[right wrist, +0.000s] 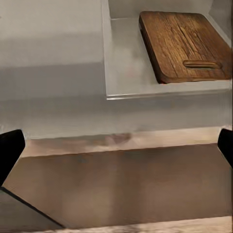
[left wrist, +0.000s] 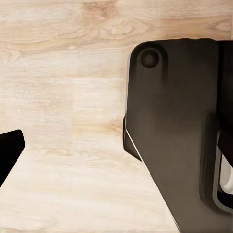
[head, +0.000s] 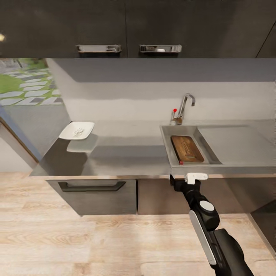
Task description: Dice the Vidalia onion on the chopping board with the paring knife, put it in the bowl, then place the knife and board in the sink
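Note:
The brown chopping board (head: 187,148) (right wrist: 184,43) lies flat inside the sink (head: 168,142) (right wrist: 127,73), its handle slot toward the front. On the countertop (head: 126,149) at the far left stands the white bowl (head: 77,130) with small white pieces of diced onion (head: 79,131) in it. My right gripper (head: 180,180) (right wrist: 116,148) hovers open at the counter's front edge, just short of the sink, holding nothing. My left gripper (left wrist: 116,150) hangs open over the wooden floor beside my own dark body. The paring knife and a whole Vidalia onion are out of view.
A chrome tap (head: 184,105) with a red knob rises behind the sink, and a draining surface (head: 237,142) lies to its right. Dark wall cabinets (head: 126,27) hang above. A drawer (head: 94,191) sits under the counter. A tiny red speck (head: 181,162) shows at the board's near corner.

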You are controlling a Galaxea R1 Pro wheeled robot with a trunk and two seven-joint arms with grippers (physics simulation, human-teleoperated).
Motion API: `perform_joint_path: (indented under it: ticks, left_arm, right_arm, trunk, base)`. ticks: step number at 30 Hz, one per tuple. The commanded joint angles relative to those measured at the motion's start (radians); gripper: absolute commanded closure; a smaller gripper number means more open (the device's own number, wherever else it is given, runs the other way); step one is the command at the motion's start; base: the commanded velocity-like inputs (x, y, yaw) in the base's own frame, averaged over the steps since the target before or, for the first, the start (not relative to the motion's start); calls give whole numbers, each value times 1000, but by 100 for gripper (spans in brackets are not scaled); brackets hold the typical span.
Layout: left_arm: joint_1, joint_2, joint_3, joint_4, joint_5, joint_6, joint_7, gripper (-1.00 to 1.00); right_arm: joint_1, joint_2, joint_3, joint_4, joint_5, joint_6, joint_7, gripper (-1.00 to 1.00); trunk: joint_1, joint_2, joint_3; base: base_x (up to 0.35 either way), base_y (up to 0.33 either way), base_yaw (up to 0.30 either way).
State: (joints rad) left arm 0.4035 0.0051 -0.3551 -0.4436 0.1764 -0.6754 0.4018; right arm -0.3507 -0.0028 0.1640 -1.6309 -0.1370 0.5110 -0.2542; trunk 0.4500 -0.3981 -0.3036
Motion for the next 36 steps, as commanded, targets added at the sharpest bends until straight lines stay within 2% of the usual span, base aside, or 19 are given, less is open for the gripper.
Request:
perform_joint_path:
  ticks: [1,6,9,10,12,14,18,19,23,26,27,29,30,32,36]
  left_arm:
    - [0,1,-8,-2,10,-3,5,-100]
    - [0,2,-8,-6,8,-4,5,-100]
    - [0,3,-8,-15,6,-7,5,-100]
    - [0,7,-8,-59,5,-7,8,-100]
    - [0,16,-8,-96,5,-7,9,-100]
    - [0,39,-10,-156,5,-6,10,-100]
    - [0,59,-9,-259,5,0,11,-100]
    - [0,61,-6,-298,4,6,11,-100]
    - [-23,72,-2,-329,3,9,12,-100]
    - [-68,99,-1,-321,9,9,14,-100]
    - [-86,109,-1,-276,13,7,11,-100]
    - [-89,110,-1,-258,13,6,10,-100]
    - [-91,110,-2,-242,15,5,10,-100]
    - [-92,110,-3,-238,15,4,9,-100]
    - [-92,110,-4,-211,14,1,9,-100]
  right_arm:
    - [8,0,2,-1,-10,-5,-9,-100]
    - [74,-6,2,1,-10,-87,-8,-100]
    - [136,-33,2,5,-12,-142,-5,-100]
    - [207,-63,3,21,-13,-246,27,-100]
    - [242,-70,3,47,-12,-302,55,-100]
    - [275,-74,3,113,-11,-378,87,-100]
    - [303,-75,3,352,1,-595,124,-100]
    - [307,-67,19,561,6,-743,148,-100]
    - [310,-61,81,872,5,-925,164,-100]
    - [311,-60,93,1007,2,-1015,166,-100]
    - [311,-59,96,1050,1,-1053,165,-100]
    - [311,-57,97,1058,1,-1059,165,-100]
    - [311,-44,98,1078,1,-1064,165,-100]
    - [311,-36,96,1114,0,-1066,165,-100]
    - [312,-28,94,1157,-1,-1068,160,-100]
  trunk:
    - [0,-2,-2]
    - [0,-2,-2]
    - [0,-2,-2]
    - [0,-2,-2]
    - [0,-2,-2]
    - [0,-2,-2]
    - [0,-2,-2]
    - [0,-2,-2]
    - [0,-2,-2]
    - [0,-2,-2]
    - [0,-2,-2]
    - [0,-2,-2]
    - [0,-2,-2]
    - [0,-2,-2]
    - [0,-2,1]
  base:
    - [-334,0,0]
    - [-224,0,0]
    - [-45,0,0]
    - [-7,0,0]
    - [-5,0,0]
    - [-2,0,0]
    - [0,0,0]
    - [0,0,0]
    - [0,0,0]
    - [0,0,0]
    - [0,0,0]
    - [0,0,0]
    - [0,0,0]
    - [0,0,0]
    - [0,0,0]
